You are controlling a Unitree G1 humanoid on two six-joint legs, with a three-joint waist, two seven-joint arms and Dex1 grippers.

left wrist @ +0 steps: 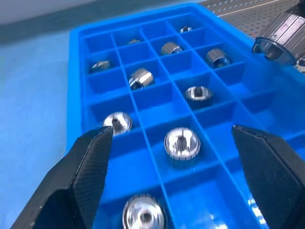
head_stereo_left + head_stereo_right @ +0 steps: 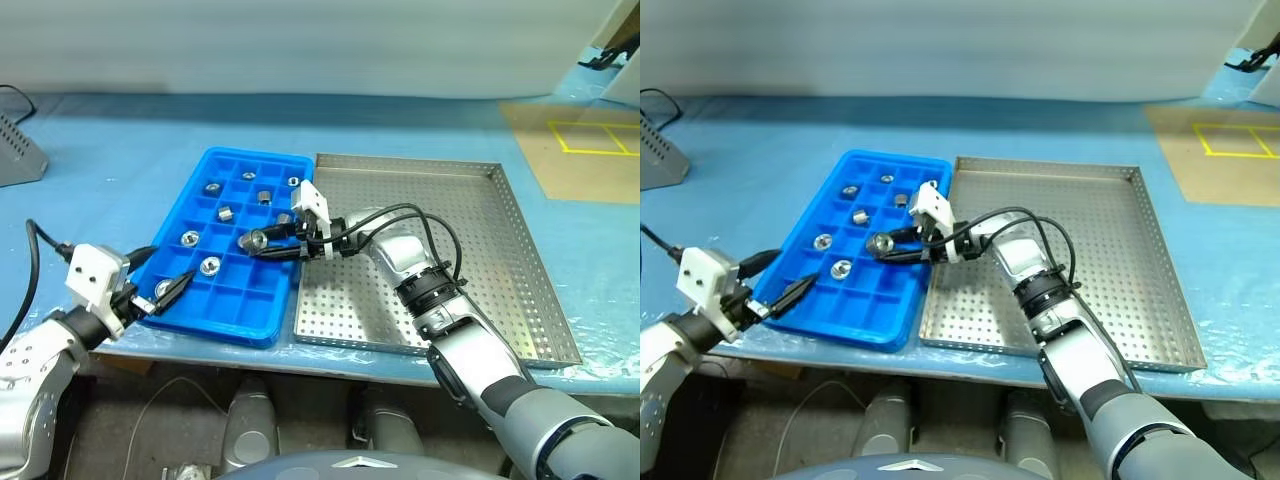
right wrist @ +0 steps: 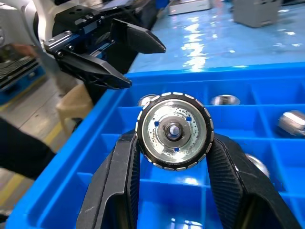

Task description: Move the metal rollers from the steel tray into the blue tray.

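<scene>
Our right hand [image 2: 262, 241] reaches across from the steel tray [image 2: 480, 250] and hangs over the middle of the blue tray [image 2: 200, 300], its two fingers pinching a metal roller [image 3: 174, 130] by its ribbed sides, the end with the central hole facing the wrist camera. Our left hand [image 2: 178, 288] sits at the near left corner of the blue tray with its fingers [image 1: 83, 176] spread wide and nothing between them. Other metal rollers [image 1: 181, 143] lie one to a compartment in the blue tray; we count about nine, though the far ones are small and hard to separate. The perforated base of the steel tray looks bare of rollers. Both trays rest side by side, touching or nearly so, on the blue tabletop [image 2: 120, 150].
</scene>
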